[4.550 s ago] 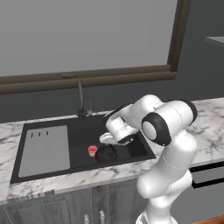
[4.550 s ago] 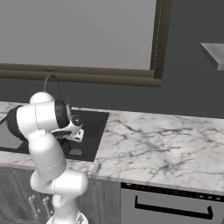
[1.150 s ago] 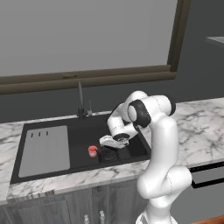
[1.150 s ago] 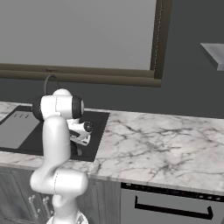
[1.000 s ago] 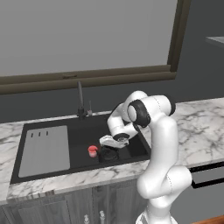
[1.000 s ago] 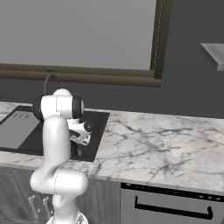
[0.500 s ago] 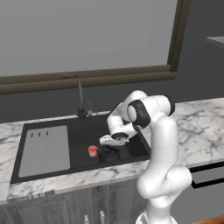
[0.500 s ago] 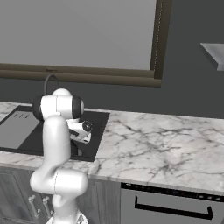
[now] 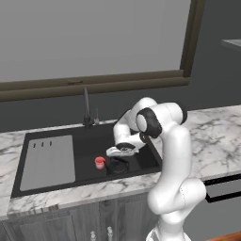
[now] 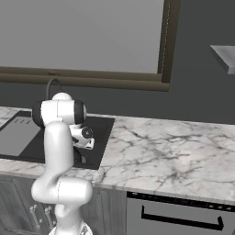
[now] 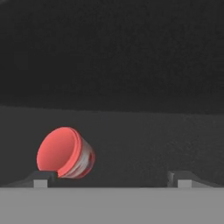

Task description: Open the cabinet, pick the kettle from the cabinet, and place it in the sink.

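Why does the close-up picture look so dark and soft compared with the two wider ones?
Hand view: the camera sits low inside the black sink, so dark walls surround a slightly blurred red cup with a soft shadow. Left base view: even, flat light, crisp marble veins, and the black kettle melts into the dark basin. Right base view: similarly bright, no glare.

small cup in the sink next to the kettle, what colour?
Red; the cup shows best in the hand view.
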